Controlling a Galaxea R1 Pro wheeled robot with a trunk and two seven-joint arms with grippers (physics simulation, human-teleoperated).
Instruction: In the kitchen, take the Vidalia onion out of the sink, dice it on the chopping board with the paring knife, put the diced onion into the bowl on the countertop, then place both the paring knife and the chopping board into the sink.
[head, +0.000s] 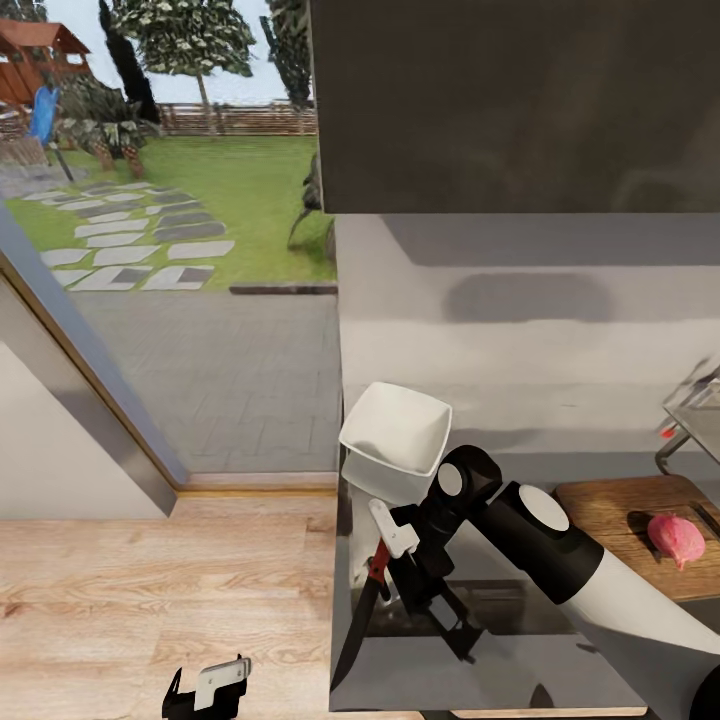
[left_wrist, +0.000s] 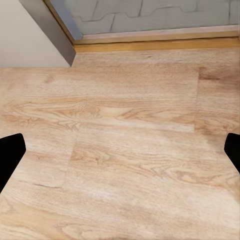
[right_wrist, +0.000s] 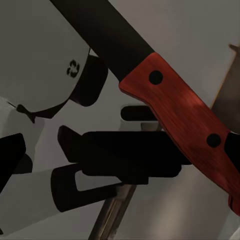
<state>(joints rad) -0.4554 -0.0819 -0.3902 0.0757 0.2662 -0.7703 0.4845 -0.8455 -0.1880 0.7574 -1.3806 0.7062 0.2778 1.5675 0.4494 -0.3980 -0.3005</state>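
Bright daylight is rendered in all but the dim right wrist view. Soft shadows and dull reflections are carried by the worktop (head: 560, 640). Slight blur is seen.

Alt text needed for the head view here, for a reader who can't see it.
The right gripper is open over a paring knife with a red handle at the grey countertop's left end, blade pointing down beside a white bowl. A pinkish onion lies on the chopping board at right; the left gripper hangs over wood floor.

We see the pinkish Vidalia onion (head: 676, 538) whole on the brown chopping board (head: 612, 512), near the sink (head: 700, 412). Our right gripper (head: 385, 560) is open over the red-handled paring knife (head: 358, 622), blade hanging past the grey countertop (head: 520, 655) edge, just beside the tilted white bowl (head: 397, 440).
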